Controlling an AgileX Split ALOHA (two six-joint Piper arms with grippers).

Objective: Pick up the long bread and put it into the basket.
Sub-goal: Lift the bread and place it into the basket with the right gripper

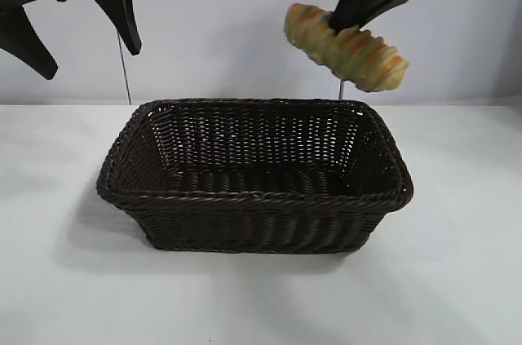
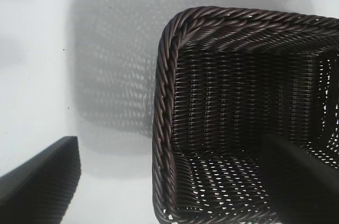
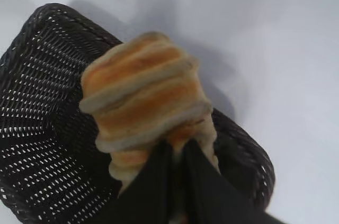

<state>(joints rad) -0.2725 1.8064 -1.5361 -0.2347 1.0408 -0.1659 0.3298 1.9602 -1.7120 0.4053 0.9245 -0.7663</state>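
The long bread [image 1: 347,45], a golden ridged loaf, hangs tilted in the air above the far right part of the basket [image 1: 253,198]. My right gripper [image 1: 351,12] is shut on it, pinching it near its middle from above. In the right wrist view the long bread [image 3: 143,102] fills the centre with the black fingers [image 3: 153,181] squeezed into it and the basket [image 3: 42,128] below. The left gripper [image 1: 81,27] hangs open and empty, high at the upper left, over the basket's left end. In the left wrist view its fingers [image 2: 42,181] straddle the basket's rim [image 2: 161,102].
The dark woven basket sits in the middle of a white table [image 1: 457,280] and has nothing inside it. A pale wall stands behind. A thin vertical rod [image 1: 125,68] shows behind the basket's left end.
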